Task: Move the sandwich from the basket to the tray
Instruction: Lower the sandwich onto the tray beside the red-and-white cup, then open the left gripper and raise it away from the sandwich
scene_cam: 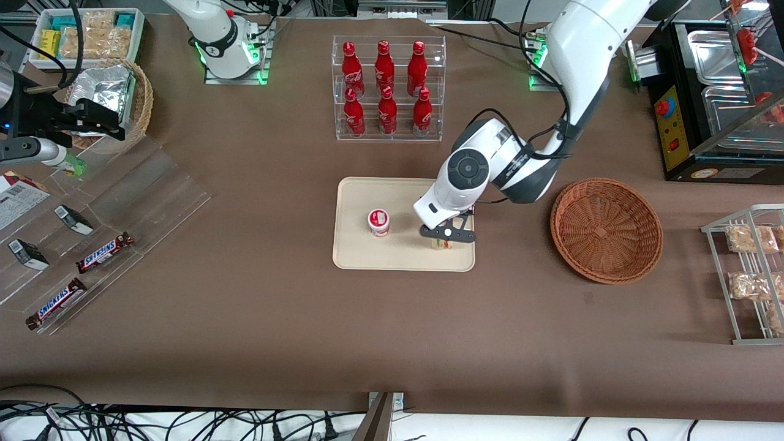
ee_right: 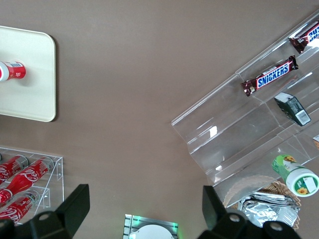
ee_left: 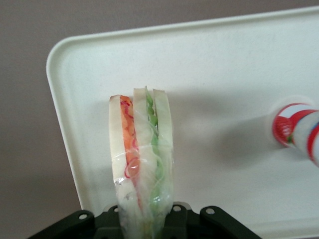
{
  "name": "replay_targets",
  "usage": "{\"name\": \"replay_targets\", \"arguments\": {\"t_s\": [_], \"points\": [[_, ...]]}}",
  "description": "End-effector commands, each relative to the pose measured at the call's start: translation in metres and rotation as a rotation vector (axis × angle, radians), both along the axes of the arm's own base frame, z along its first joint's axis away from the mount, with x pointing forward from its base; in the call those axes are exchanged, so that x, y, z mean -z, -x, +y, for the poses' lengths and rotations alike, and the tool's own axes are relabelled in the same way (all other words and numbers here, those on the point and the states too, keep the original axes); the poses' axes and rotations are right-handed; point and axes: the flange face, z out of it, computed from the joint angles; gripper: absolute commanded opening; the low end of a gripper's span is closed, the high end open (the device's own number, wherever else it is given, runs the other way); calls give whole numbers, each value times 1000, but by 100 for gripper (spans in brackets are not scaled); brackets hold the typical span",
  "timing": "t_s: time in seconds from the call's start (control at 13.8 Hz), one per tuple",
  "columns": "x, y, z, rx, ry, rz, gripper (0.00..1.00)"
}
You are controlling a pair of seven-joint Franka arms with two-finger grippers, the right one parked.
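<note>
Front view showed the gripper [scene_cam: 448,233] low over the tray [scene_cam: 367,257], at the tray's end nearer the basket [scene_cam: 606,229], which lay bare on the table toward the working arm's end. The sandwich [ee_left: 142,164] stood on edge between the fingers, clenched on its wrapped lower part, its bread slices upright above the tray floor. A small red-and-white cup [scene_cam: 379,222] stood on the tray beside it, apart from it. I could not tell whether the sandwich already touched the tray. Likely risk: released while standing on its narrow edge, the wedge could topple, perhaps toward the near rim; slippery wrap could also cling to a finger and drag it
</note>
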Motion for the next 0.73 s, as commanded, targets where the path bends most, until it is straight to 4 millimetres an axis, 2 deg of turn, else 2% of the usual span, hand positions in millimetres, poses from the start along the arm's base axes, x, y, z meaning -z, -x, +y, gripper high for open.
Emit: {"name": "replay_targets", "arguments": {"t_s": [0.0,0.07,0.15,0.22,0.44,0.58,0.65], "points": [[12,0,-7,-16,-27,-30,0],[15,0,-7,-22,-29,-26,0],[16,0,-7,-24,-28,-26,19],[16,1,-8,-24,-29,-24,47],[17,4,-12,-19,-31,-27,97],[13,2,-13,-50,-33,-33,100],[5,-2,-12,-82,-31,-46,100]]}}
